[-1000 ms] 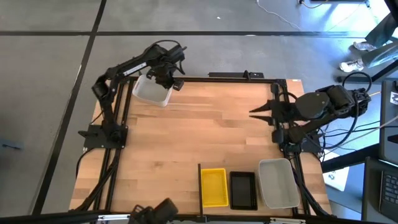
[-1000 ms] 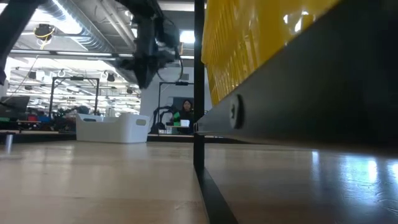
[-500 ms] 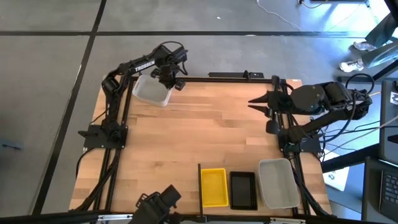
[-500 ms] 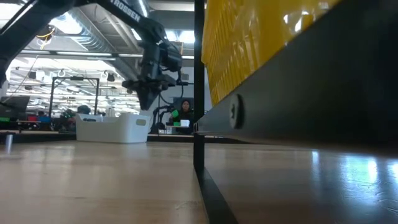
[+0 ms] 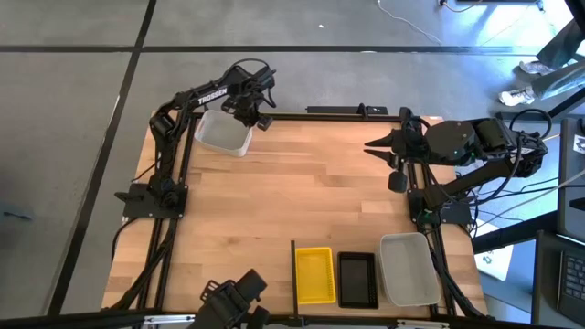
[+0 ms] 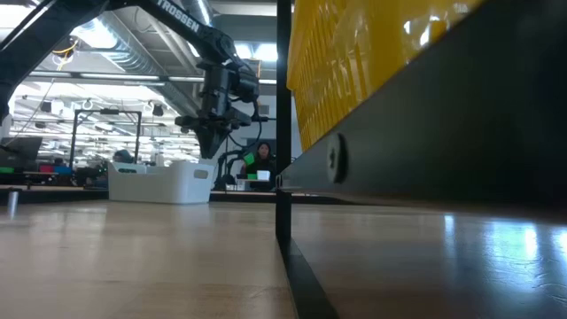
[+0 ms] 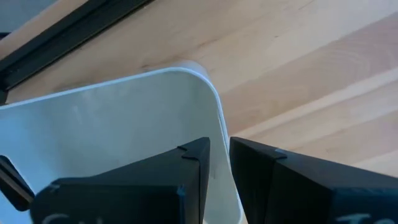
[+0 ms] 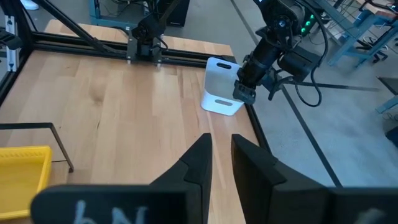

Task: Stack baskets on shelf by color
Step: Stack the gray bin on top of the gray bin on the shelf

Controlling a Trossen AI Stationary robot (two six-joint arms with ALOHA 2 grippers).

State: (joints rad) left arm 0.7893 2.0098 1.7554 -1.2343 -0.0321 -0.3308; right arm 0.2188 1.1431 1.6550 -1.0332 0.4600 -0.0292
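1. The left hand (image 5: 245,113) reaches down at the far left corner of the counter (image 5: 274,201), its arm bent in an arch; its fingers (image 7: 193,168) straddle the wall of a grey-white basket (image 5: 223,134), one inside, one outside, not yet closed on the rim.
2. The right hand (image 5: 377,147) hangs level above the counter's right edge, pointing toward the left arm; its fingers (image 8: 198,163) sit narrowly apart, pinching nothing.
3. A yellow basket (image 5: 314,273), a black basket (image 5: 356,279) and another grey-white basket (image 5: 409,268) lie side by side at the near edge.
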